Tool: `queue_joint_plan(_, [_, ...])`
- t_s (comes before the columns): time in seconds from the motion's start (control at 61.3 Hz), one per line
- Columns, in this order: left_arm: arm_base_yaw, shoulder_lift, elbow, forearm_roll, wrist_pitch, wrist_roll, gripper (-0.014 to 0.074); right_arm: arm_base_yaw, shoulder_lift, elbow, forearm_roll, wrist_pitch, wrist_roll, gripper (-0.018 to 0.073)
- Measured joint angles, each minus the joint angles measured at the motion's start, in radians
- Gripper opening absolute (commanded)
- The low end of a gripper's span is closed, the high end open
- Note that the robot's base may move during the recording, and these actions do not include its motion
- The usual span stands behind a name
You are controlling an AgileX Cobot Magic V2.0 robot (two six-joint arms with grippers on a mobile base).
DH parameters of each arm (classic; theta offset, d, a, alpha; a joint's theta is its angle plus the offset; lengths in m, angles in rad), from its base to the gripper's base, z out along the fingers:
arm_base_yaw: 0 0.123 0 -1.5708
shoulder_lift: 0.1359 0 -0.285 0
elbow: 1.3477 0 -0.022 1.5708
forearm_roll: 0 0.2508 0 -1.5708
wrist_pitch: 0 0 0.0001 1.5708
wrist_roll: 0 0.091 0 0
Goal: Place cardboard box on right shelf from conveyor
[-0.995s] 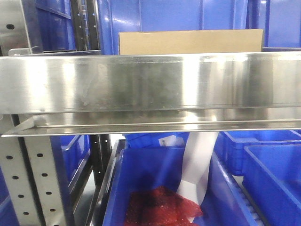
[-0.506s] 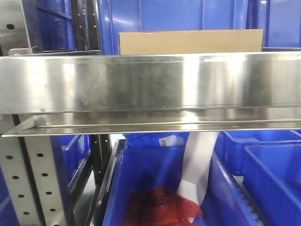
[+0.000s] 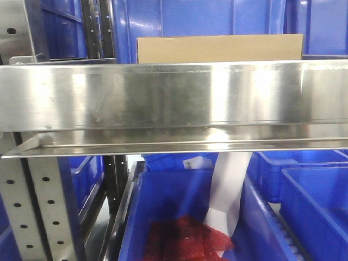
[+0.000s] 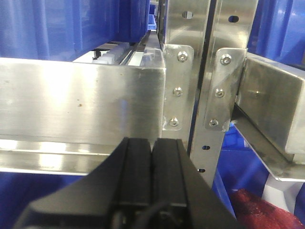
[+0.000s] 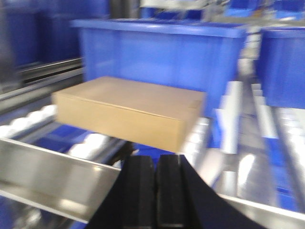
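Observation:
The cardboard box lies flat on the right shelf, behind its shiny steel front lip, in front of a blue bin. In the blurred right wrist view the cardboard box rests on the shelf's rollers just past my right gripper. That gripper is shut with nothing between its fingers and hovers over the front lip. My left gripper is shut and empty, facing a perforated upright where two shelf lips meet. The conveyor is out of view.
Blue plastic bins stand behind the box and blue bins fill the shelf's far side. Below the shelf a blue bin holds red mesh and a white strip. A neighbouring steel shelf lip lies left of the upright.

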State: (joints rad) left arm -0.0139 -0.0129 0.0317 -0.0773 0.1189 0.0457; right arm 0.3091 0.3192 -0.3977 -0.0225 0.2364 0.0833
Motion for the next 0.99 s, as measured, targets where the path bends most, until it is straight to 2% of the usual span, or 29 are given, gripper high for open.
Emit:
queue_joint_plan(0.147, [0.0, 0.0, 0.0, 0.0, 0.0, 0.0, -0.0116, -0.106, -0.133, 0.122, 0.022, -0.022, -0.002, 0.0057])
queue_joint_plan(0.391, [0.0, 0.0, 0.0, 0.0, 0.0, 0.0, -0.0116, -0.216, -0.302, 0.327, 0.073, -0.087, -0.004, 0.0057])
queue_joint_plan(0.571, [0.0, 0.0, 0.0, 0.0, 0.0, 0.0, -0.0116, -0.239, -0.327, 0.421, 0.074, -0.127, -0.006, 0.0057])
queue_joint_plan(0.995, [0.0, 0.0, 0.0, 0.0, 0.0, 0.0, -0.0116, -0.241, -0.328, 0.428, 0.061, -0.257, -0.025, 0.0057])
